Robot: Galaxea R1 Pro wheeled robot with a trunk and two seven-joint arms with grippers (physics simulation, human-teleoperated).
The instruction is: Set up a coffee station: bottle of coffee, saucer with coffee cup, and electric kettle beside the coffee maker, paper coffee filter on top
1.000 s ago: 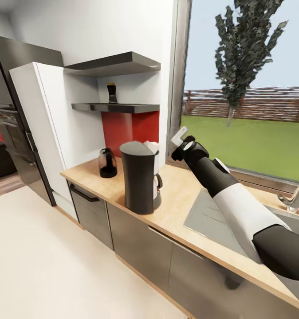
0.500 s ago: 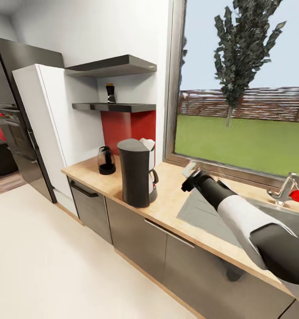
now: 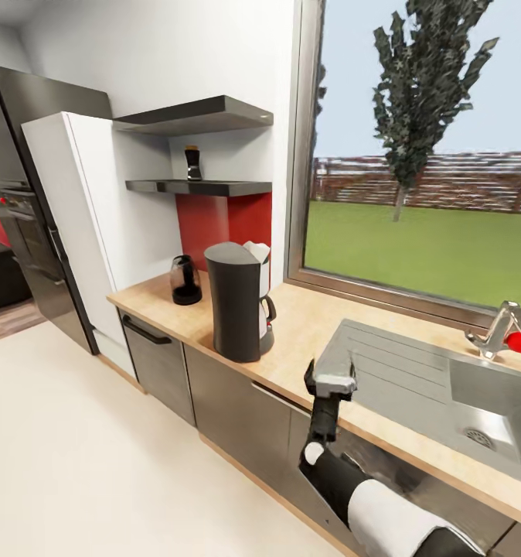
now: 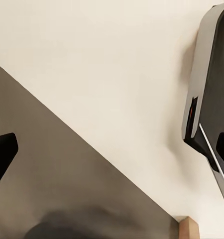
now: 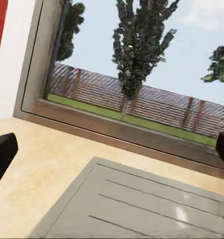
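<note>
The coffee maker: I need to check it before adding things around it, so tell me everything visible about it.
The coffee maker is a tall, dark grey, matte column with a slanted flat top, standing upright on the countertop near its front edge. A carafe with a dark handle sits at its window side. Something white pokes up behind its top. The smaller kettle stands apart.

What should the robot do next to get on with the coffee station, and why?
Probably lift the open, empty right gripper toward the bottle of coffee. The bottle is on the kitchen shelf, above the coffee maker, while the paper coffee filter seems already on top and the electric kettle stands beside it on the countertop.
</note>
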